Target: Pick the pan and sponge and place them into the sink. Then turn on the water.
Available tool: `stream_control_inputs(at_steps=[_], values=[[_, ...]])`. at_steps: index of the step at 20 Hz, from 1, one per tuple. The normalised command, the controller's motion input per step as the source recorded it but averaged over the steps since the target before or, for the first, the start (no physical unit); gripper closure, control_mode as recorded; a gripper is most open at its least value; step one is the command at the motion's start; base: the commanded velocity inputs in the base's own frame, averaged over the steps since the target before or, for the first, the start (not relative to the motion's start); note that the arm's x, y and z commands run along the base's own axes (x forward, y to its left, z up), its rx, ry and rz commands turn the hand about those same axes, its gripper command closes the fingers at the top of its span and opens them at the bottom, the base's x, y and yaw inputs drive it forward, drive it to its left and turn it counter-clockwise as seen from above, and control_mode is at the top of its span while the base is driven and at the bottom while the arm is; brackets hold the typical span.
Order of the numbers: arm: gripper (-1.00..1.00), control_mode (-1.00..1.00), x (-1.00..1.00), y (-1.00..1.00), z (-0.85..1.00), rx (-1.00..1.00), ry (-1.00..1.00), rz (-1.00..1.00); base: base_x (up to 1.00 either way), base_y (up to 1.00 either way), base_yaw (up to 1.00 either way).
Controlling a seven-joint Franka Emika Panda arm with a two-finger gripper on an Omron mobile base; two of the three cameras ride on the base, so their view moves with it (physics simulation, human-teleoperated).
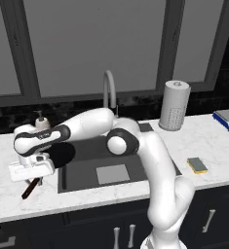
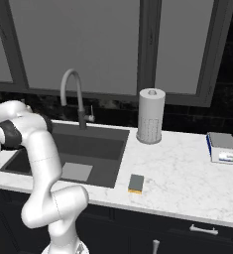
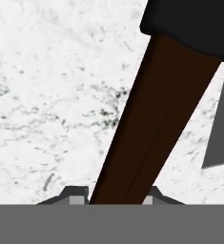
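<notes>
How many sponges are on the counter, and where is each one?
1. The sponge lies flat on the white marble counter to the right of the sink, near the front edge. Another might be hidden behind the arm.

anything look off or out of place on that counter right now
Nothing stands out. The sponge lies flat on the marble right of the sink, the paper towel roll stands upright, and the pan handle runs between the fingers left of the basin. No spill shows.
</notes>
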Motion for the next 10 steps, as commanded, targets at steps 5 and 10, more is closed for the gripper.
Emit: stream_control_inputs(at_steps=[5, 10], values=[[1.00, -1.00, 0.03, -0.85, 0.00, 0.00, 0.00, -0.20, 0.00, 0.00, 0.00], [1.00, -1.00, 0.00, -0.79, -0.01, 0.00, -0.02, -0.23, 0.00, 0.00, 0.00]])
